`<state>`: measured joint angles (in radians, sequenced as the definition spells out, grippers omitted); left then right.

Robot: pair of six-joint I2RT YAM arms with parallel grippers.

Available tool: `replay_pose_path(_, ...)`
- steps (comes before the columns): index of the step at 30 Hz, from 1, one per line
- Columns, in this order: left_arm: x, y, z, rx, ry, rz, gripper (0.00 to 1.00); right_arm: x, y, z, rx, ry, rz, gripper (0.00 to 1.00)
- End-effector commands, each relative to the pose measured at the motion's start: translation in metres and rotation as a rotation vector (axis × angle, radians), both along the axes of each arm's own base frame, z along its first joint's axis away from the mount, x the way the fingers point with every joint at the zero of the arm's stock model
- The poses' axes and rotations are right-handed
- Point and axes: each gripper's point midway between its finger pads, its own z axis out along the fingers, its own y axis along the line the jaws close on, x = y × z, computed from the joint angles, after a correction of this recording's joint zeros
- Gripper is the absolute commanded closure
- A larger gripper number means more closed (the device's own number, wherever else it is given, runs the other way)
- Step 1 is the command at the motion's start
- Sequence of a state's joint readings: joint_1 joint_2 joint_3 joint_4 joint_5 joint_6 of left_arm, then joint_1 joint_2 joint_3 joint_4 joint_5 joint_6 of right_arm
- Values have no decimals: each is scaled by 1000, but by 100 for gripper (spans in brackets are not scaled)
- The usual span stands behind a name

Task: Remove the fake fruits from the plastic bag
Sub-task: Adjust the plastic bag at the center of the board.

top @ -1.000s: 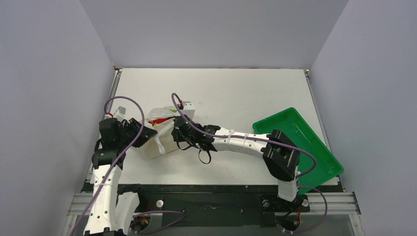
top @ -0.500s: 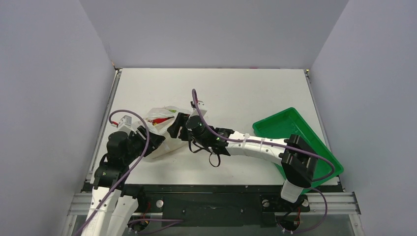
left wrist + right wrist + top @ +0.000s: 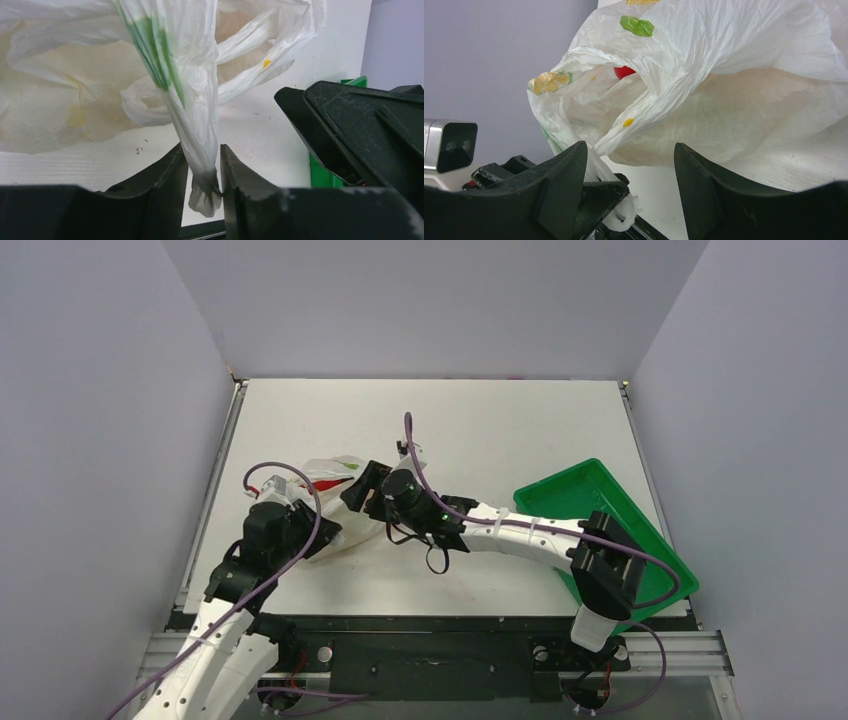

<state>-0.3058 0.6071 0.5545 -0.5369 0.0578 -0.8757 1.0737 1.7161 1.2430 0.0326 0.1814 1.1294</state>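
Left gripper [image 3: 204, 172] is pinched narrow on a twisted handle strand [image 3: 195, 115] of the thin, crinkly, translucent white plastic bag [image 3: 75, 100]. The grip is near the strand's end, with a small tuft poking out below the fingers. Right gripper [image 3: 629, 150] is spread wide with nothing gripped yet, aimed at the bag mouth from just beside it. The bag lies on the white table top [image 3: 480, 430], left of centre between the two grippers, slumped, with its mouth gaping toward the right wrist camera. One small glossy red fake fruit [image 3: 624, 72] shows just inside the opening; any others are hidden behind the film, count unknown. The green rectangular plastic tray [image 3: 600, 490] sits well apart at the right, with the right arm crossing over its near end. My read of the step: left holds the bag open and right is about to grip the bag too; nothing looks removed yet. Next move needs the right jaws to close on the twisted bag strand, with left holding tension. Print: green stripes [image 3: 155, 55] and green and yellow blotches [image 3: 636, 25] on the film, no readable text or brand.
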Motion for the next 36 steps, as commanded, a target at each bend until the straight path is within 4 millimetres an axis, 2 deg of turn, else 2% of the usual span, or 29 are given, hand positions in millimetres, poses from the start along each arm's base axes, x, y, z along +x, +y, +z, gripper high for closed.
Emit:
replay_pose_path(1, 10, 11, 31, 53, -118, 28, 83, 6, 15, 17, 32, -39, 31, 40)
replay_pose_path(4, 5, 12, 42, 76, -133, 7, 99, 8, 18, 8, 16, -13, 17, 41)
replay_pose_path(5, 3, 13, 39, 94, -120, -8, 100, 9, 20, 10, 22, -6, 10, 41)
replay_pose_path(9, -4, 4, 48, 103, -111, -93, 100, 14, 27, 5, 44, 33, -26, 42)
replay_pose_path(15, -10, 7, 57, 153, -108, -132, 100, 14, 48, 2, 49, 54, -5, 44)
replay_pose_path(19, -10, 15, 61, 200, -120, -117, 100, 6, 45, -7, 8, 41, -20, 55)
replay_pose_path(20, -11, 18, 60, 216, -115, -117, 100, 1, 43, -8, -8, 32, -18, 61)
replay_pose_path(23, -10, 27, 64, 267, -119, -90, 100, -1, 27, -16, -108, -27, -8, 76)
replay_pose_path(24, -10, 31, 64, 288, -116, -86, 100, -1, 18, -19, -155, -36, -7, 86)
replay_pose_path(26, -10, 41, 68, 330, -125, -54, 100, 7, -4, -18, -265, -106, -16, 99)
replay_pose_path(30, -9, 69, 78, 413, -135, 78, 100, 22, -41, 2, -439, -252, 44, 100)
replay_pose_path(32, -7, 77, 83, 430, -152, 121, 100, 33, -58, 16, -517, -315, 88, 100)
replay_pose_path(34, -6, 89, 88, 451, -156, 193, 100, 47, -75, 27, -602, -359, 138, 100)
replay_pose_path(35, -7, 94, 91, 462, -154, 220, 100, 64, -86, 37, -651, -389, 137, 100)
replay_pose_path(36, -7, 102, 95, 480, -152, 267, 100, 68, -98, 34, -734, -392, 173, 100)
